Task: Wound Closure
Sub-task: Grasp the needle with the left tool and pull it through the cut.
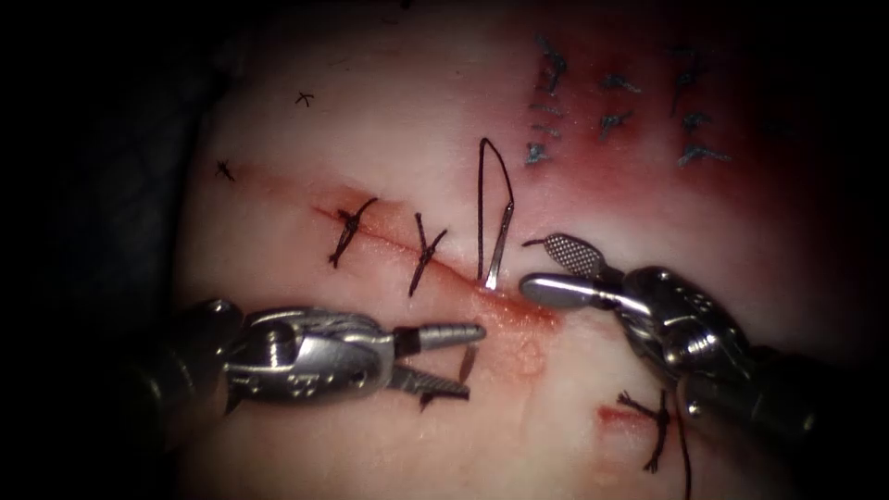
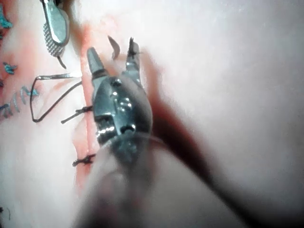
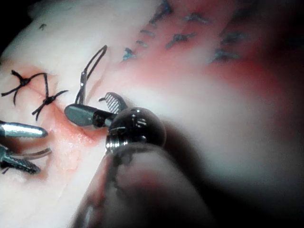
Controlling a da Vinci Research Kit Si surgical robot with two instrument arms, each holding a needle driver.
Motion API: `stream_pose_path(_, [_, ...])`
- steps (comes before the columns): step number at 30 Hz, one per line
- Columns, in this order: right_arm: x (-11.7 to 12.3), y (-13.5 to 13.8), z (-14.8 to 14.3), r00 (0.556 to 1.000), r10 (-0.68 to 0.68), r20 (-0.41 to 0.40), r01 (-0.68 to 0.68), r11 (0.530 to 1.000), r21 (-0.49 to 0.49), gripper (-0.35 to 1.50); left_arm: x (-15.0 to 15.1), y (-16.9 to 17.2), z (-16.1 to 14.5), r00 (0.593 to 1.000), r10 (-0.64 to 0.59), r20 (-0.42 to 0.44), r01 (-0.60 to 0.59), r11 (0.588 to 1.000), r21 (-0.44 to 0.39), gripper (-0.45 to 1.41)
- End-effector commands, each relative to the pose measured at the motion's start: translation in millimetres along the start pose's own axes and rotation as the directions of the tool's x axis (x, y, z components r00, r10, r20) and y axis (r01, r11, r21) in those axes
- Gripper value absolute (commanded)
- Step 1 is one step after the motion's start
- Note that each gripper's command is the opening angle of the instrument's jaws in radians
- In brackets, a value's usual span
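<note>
The cut [image 1: 463,278] runs slantwise down to the right across the tissue [image 1: 389,139]. The curved needle [image 1: 500,243] is in the tissue. Its tail stands up on the cut's right side, with dark thread [image 1: 483,185] looping above it. Its tip [image 1: 468,363] comes out on the cut's left side. My left tool [image 1: 474,361] is open, one jaw on each side of that tip [image 2: 113,47], holding nothing. My right tool [image 1: 537,267] is open just right of the needle's tail [image 3: 81,90], with nothing in it.
Two tied dark stitches [image 1: 347,231] [image 1: 426,255] cross the cut to the upper left. Another dark stitch [image 1: 659,417] closes a small cut at lower right. Several blue stitches [image 1: 611,102] sit in red fluid [image 1: 630,167] at the upper right.
</note>
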Motion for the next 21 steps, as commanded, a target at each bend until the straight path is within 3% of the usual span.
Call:
stream_pose_path(1, [-0.2,0.3,0.5,1.000,-0.001,0.000,0.001,1.000,0.000,1.30,-0.4,-0.3,0.7,1.000,-0.011,-0.013,0.011,1.000,-0.004,0.38])
stream_pose_path(2, [-0.2,0.2,0.5,1.000,-0.001,0.000,0.001,1.000,0.000,1.30,-0.5,-0.4,0.9,0.999,-0.031,-0.022,0.031,0.999,-0.007,0.22])
stream_pose_path(5, [-0.3,0.1,0.5,1.000,-0.001,0.000,0.001,1.000,0.000,1.26,-0.5,-0.4,1.4,0.994,-0.095,-0.047,0.094,0.995,-0.016,-0.01])
stream_pose_path(8, [-0.3,0.1,0.5,1.000,0.000,0.000,0.000,1.000,-0.001,1.26,-0.4,-0.2,1.7,0.978,-0.165,-0.124,0.157,0.985,-0.070,-0.35])
stream_pose_path(10, [-0.2,0.1,0.5,1.000,-0.011,-0.008,0.011,1.000,0.001,1.25,-0.2,-0.1,1.8,0.970,-0.203,-0.137,0.187,0.975,-0.123,-0.35])
stream_pose_path(15, [0.0,0.2,0.3,0.995,-0.089,-0.048,0.090,0.996,0.011,0.94,0.1,0.2,1.4,0.949,-0.271,-0.163,0.229,0.944,-0.236,-0.35])
stream_pose_path(18, [0.1,0.1,0.3,0.991,-0.124,-0.047,0.124,0.992,0.009,0.91,0.3,0.5,0.9,0.927,-0.336,-0.167,0.276,0.912,-0.305,-0.35])
stream_pose_path(21, [0.2,0.0,0.4,0.972,-0.233,-0.045,0.233,0.973,0.001,0.94,0.7,0.8,0.4,0.888,-0.432,-0.156,0.345,0.851,-0.395,-0.35])
